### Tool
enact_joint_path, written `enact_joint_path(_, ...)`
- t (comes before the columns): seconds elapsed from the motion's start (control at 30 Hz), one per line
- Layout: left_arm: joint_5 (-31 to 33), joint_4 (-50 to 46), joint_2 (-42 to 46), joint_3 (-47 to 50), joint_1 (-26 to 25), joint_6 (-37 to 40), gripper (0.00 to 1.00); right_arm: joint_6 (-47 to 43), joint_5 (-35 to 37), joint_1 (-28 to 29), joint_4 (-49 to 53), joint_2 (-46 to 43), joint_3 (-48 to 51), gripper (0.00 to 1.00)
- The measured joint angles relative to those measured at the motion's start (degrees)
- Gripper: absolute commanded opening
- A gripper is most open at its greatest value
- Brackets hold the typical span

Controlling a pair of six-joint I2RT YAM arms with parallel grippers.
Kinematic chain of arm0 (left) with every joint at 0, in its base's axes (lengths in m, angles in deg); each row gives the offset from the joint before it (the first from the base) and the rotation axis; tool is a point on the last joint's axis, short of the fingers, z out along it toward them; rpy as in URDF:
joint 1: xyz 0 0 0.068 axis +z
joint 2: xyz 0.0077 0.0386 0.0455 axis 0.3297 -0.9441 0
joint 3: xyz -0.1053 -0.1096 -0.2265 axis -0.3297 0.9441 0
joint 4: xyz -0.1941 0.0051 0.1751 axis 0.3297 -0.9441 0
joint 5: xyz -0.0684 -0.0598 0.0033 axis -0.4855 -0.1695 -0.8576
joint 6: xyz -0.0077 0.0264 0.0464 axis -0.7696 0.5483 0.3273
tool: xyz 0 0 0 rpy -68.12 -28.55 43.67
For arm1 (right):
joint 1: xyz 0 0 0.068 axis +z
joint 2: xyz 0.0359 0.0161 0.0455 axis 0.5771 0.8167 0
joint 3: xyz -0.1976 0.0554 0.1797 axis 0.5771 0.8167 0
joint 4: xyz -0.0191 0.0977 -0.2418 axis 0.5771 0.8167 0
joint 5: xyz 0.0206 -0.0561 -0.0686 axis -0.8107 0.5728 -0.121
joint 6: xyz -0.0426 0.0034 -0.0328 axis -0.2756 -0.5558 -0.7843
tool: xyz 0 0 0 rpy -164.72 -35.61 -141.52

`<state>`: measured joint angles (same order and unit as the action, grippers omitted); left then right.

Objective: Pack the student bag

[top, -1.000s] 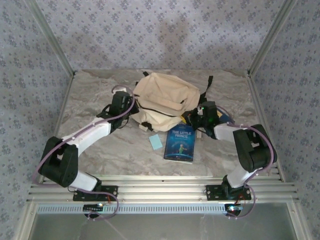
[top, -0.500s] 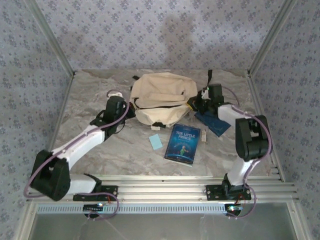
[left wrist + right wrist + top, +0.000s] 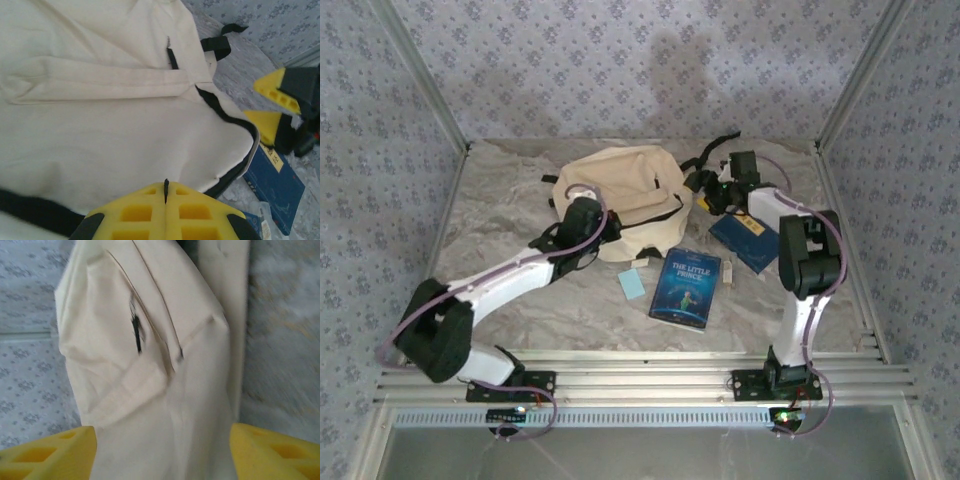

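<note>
Two arms outstretched at student bag (image 3: 620, 185) | left end effector (image 3: 165, 200) closed | right end effector (image 3: 162, 442) parted

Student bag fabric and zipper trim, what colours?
The student bag is cream-beige with black zipper trim; clearest in the left wrist view.

One student bag (image 3: 630, 180), one Little Prince book (image 3: 685, 288), one dark blue notebook (image 3: 750, 240), one pale-blue card (image 3: 632, 285).

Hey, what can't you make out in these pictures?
- Top view: the left arm hides the student bag's near-left edge.
- Left wrist view: what the shut left gripper pinches is too small to tell.
- Right wrist view: blur smears the bag's surface detail.
</note>
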<state>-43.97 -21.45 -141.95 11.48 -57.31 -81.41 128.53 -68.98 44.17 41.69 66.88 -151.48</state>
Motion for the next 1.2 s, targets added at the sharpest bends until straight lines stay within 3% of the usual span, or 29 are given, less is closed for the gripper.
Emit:
enact_joint_path(0.2, -2.2, 3.2, -5.1, -4.0, -0.3, -0.9, 0.00, 2.2, 1.5, 1.2, 1.6, -16.5, 13.5, 0.75)
enact_joint_path(0.33, -4.0, 4.6, -6.2, -4.8, -0.9, -2.0, 0.00, 7.4, 1.8, 5.8, -0.5, -21.9, 18.4, 0.75)
enact_joint_path(0.53, -5.3, 5.4, -6.0, -4.8, -2.7, -3.4, 0.00, 17.3, 3.5, 13.9, -8.9, -21.5, 21.7, 0.75)
enact_joint_path(0.77, -5.7, 5.3, -3.2, -4.8, -4.2, -3.9, 0.00, 29.8, 4.8, 15.7, -22.2, -13.2, 21.4, 0.75)
enact_joint_path(0.83, -5.7, 5.2, -2.6, -4.7, -4.3, -4.0, 0.00, 32.0, 5.1, 15.9, -24.5, -10.8, 20.5, 0.62)
enact_joint_path(0.87, -5.6, 5.1, -2.4, -4.7, -4.3, -4.0, 0.00, 32.9, 5.2, 16.1, -25.6, -9.7, 20.0, 0.43)
enact_joint_path(0.9, -5.6, 5.1, -2.3, -4.6, -4.3, -4.0, 0.00, 34.2, 5.4, 16.3, -26.8, -8.6, 19.4, 0.16)
enact_joint_path(0.93, -5.5, 5.0, -2.1, -4.6, -4.3, -4.0, 0.00, 35.0, 5.4, 16.5, -28.0, -7.7, 19.1, 0.00)
enact_joint_path(1.2, -0.9, 3.9, -1.1, -1.3, -2.3, -2.5, 0.00, 37.8, 4.7, 17.0, -32.7, -4.3, 18.8, 0.00)
